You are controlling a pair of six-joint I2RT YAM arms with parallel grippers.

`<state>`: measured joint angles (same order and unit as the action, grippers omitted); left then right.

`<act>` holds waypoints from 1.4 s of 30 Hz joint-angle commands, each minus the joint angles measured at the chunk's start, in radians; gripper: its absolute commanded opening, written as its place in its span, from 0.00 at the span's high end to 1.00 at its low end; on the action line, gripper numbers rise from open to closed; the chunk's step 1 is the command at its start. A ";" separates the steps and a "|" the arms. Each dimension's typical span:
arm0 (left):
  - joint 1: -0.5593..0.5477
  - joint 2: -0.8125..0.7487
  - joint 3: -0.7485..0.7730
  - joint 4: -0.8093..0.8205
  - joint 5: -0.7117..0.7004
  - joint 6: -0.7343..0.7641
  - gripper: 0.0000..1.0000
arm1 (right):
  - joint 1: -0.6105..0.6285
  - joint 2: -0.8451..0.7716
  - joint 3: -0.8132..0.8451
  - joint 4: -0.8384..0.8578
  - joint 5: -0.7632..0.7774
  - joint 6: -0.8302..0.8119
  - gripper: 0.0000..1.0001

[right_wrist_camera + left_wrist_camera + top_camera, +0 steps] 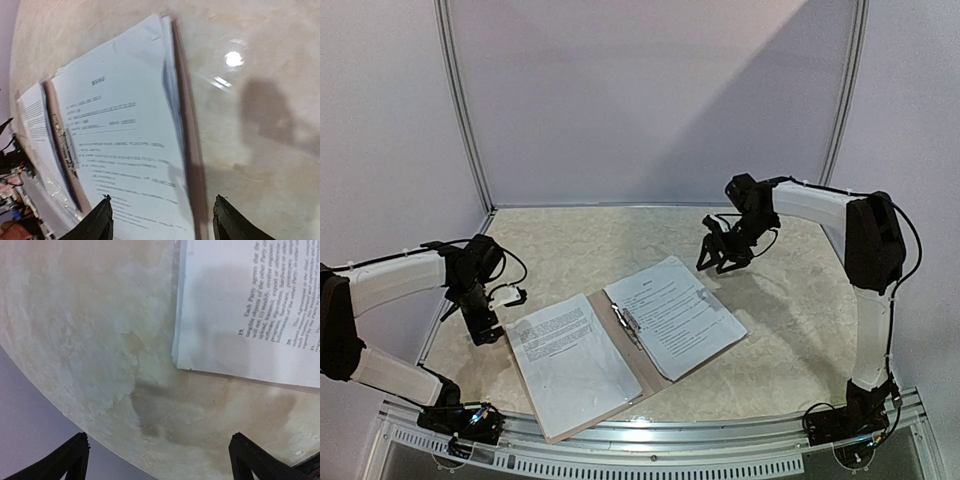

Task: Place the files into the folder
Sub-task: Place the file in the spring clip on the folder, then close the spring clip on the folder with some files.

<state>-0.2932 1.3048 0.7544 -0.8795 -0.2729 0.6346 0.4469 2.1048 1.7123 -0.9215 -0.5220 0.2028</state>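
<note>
Both my pincers were spread and empty, left pincer (487,336) beside the files (672,315), right pincer (719,267) over the open folder (646,371). Files looked in already, so I figured closing it came next.

Each arm is built from white tubular links joined by rounded black joint housings. The left arm (395,280) and the right arm (815,205) are alike in form. Thin black cables (912,245) run loose outside the links and loop past the joints. Each base (847,422) is a black block with exposed wiring. The left pincer (160,440) and the right pincer (162,212) carry matte black, wedge-shaped fingers (102,220). A small white connector (508,295) sits beside the left wrist.
</note>
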 commanded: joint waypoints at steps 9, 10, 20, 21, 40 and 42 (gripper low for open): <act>-0.040 0.094 0.356 -0.079 0.335 -0.023 0.17 | 0.266 -0.152 -0.130 0.280 0.016 0.082 0.57; -0.058 0.131 0.401 -0.085 0.395 -0.030 0.22 | 0.289 -0.144 -0.154 0.320 -0.011 0.115 0.58; -0.239 0.478 0.678 0.070 0.506 -0.042 0.51 | 0.356 -0.037 -0.272 0.570 -0.115 0.308 0.67; -0.245 0.511 0.693 0.096 0.505 -0.042 0.53 | 0.356 -0.022 -0.279 0.582 -0.117 0.313 0.67; -0.328 0.737 0.706 0.269 0.446 0.048 0.76 | 0.356 0.037 -0.382 0.698 -0.204 0.400 0.88; -0.331 0.740 0.700 0.275 0.447 0.050 0.76 | 0.356 0.036 -0.383 0.696 -0.205 0.399 0.89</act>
<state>-0.6106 2.0304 1.4544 -0.6369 0.1829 0.6704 0.8040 2.1174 1.3396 -0.2451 -0.7082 0.5915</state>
